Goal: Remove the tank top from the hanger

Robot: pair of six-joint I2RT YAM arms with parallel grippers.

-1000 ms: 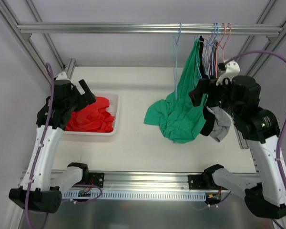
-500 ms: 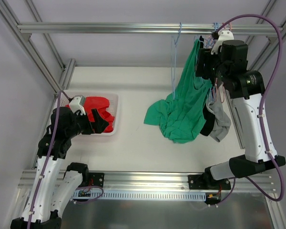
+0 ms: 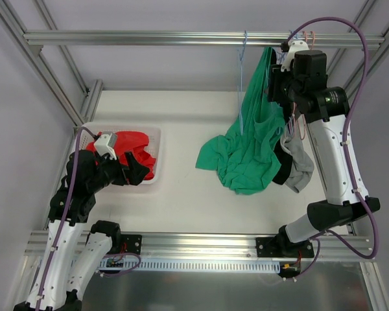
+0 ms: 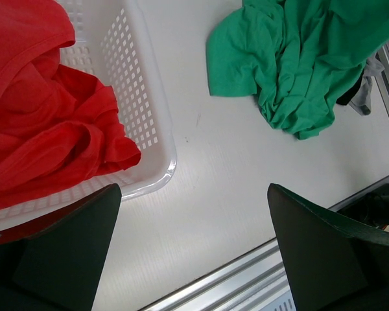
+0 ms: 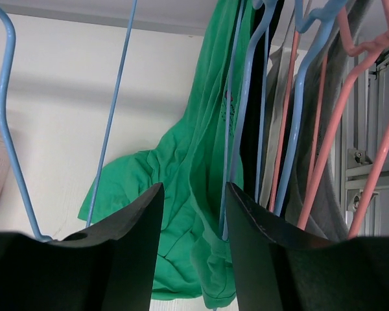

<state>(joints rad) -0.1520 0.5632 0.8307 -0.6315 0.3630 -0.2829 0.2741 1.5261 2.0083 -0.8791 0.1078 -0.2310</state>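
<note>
Holding our left gripper (image 4: 193, 194) wide open, we are hovering beside one white basket (image 4: 139, 110) containing one red garment (image 4: 45, 129). Farther out, one green tank top (image 3: 246, 152) is hanging from the rail (image 3: 149, 39), pooling on the table (image 3: 181, 116), with one empty blue hanger (image 3: 241, 84) alongside. Our right gripper (image 5: 193, 194) is standing narrowly apart beside it, visibly clamping nothing.

Right gripper (image 5: 193, 194) fingers parted at bottom edge, green tank top (image 5: 198, 146) hanging beyond gap, blue wire hanger (image 5: 113, 103) left, pink hanger (image 5: 340, 139) and grey garment (image 5: 330, 219) right.

White-black arms (image 3: 336, 162), purple cables (image 3: 340, 19)
</note>
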